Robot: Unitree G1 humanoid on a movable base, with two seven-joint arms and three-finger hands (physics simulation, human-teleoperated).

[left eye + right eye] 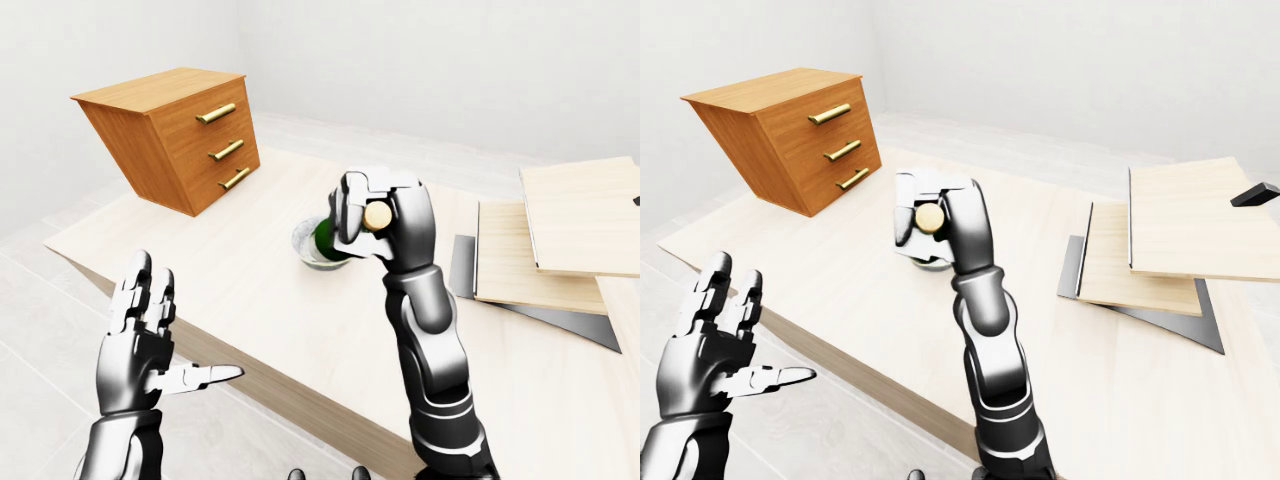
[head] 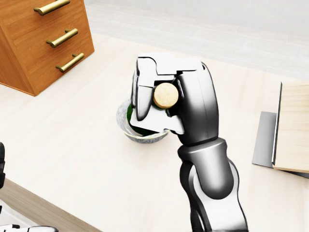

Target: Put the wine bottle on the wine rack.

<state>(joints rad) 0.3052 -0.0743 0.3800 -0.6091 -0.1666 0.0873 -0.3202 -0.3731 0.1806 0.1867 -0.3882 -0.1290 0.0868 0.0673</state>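
My right hand [image 2: 161,96] is shut on the neck of a dark green wine bottle [image 1: 325,237] with a tan cork [image 2: 165,95]. It holds the bottle high above the pale wooden table [image 2: 72,125], with the cork close to the head camera and the body hanging over a patterned bowl [image 2: 126,126]. The fingers hide most of the bottle. My left hand [image 1: 150,340] is open with fingers spread, low at the left of the eye views, off the table's edge. Light wooden boards on a grey base [image 1: 540,250] lie at the right; I cannot tell whether they are the wine rack.
A brown cabinet with three brass-handled drawers [image 1: 175,135] stands on the table at upper left. The bowl sits mid-table, partly hidden by the bottle. A small black piece [image 1: 1254,194] rests on the upper board at far right. The table's near edge runs diagonally past my left hand.
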